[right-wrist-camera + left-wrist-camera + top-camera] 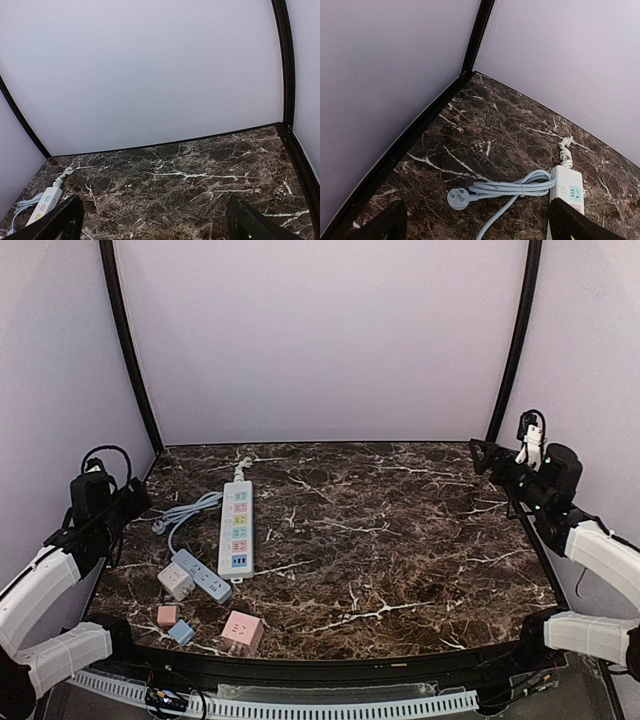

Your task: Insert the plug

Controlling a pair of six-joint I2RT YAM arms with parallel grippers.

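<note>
1. The plug, seemingly light and rigid, lay flat at nine o'clock from the power strip; its round body looked the best hold.
2. Its bundled cable would probably tug.
3. The left gripper and right gripper gaped wide, empty.

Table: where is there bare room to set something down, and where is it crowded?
Bare: everything from the strip rightward to the right wall, and the band between the strip's far end and the back wall. Crowded: the front-left corner, with the cable, adapters and cubes.
</note>
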